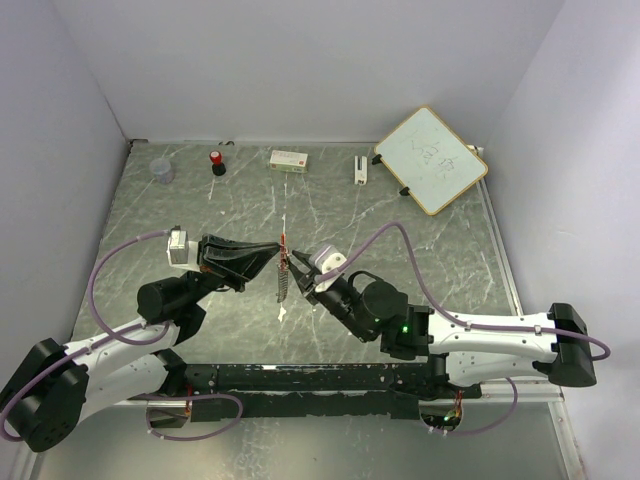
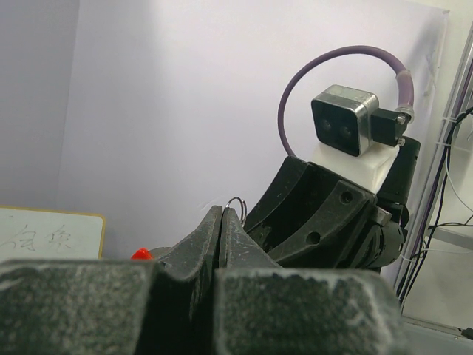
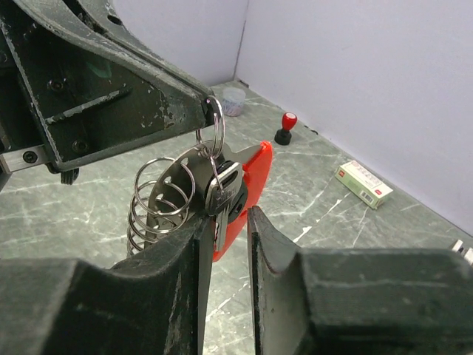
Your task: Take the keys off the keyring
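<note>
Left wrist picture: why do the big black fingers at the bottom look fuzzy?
Left wrist view: the left gripper's fingers sit right by the lens, so they blur; the right arm's camera looks sharp. Right wrist view: the right gripper's fingers blur too; the keys look crisp.

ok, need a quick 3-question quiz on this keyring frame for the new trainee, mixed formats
1. True or false: the left end effector is open.
2. The keys: A lie flat; B hang from the keyring pinched by the left end effector; C are out of sight.
3. What colour is the plastic tag hanging among the keys, at the right end effector?

Key:
1. False: it is shut on the keyring.
2. B.
3. Red.
</note>
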Robot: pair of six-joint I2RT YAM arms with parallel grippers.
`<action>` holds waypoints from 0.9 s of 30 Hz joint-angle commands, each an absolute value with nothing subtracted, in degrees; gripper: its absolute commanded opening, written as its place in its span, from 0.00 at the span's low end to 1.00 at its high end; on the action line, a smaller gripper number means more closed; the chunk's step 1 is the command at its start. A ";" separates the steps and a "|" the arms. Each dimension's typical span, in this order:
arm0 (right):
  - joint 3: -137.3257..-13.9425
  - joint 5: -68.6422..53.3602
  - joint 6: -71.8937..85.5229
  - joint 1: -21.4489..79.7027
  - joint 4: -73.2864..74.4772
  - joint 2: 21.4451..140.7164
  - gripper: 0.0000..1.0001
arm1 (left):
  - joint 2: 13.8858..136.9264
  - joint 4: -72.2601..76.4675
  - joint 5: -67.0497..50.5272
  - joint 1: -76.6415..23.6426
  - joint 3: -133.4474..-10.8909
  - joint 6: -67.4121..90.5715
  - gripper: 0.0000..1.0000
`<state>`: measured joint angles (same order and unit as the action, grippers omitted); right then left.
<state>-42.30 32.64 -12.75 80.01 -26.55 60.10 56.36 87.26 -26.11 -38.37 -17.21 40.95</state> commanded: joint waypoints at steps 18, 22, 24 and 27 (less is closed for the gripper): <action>-43.84 33.31 -15.77 80.51 -31.04 58.18 0.31 | 55.91 103.67 -25.31 -38.71 -17.43 41.48 0.07; -44.41 33.15 -16.53 80.59 -31.24 58.98 0.31 | 56.00 103.70 -25.23 -38.77 -17.57 41.62 0.07; -44.50 33.09 -16.84 80.59 -31.42 59.47 0.29 | 56.02 103.70 -25.27 -38.74 -17.57 41.66 0.07; -44.62 32.45 -17.13 80.63 -31.56 59.82 0.16 | 55.95 103.71 -25.16 -38.74 -17.60 41.51 0.07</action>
<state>-42.85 32.60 -16.12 80.29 -29.41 59.46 56.36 87.26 -26.09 -38.37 -17.19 40.95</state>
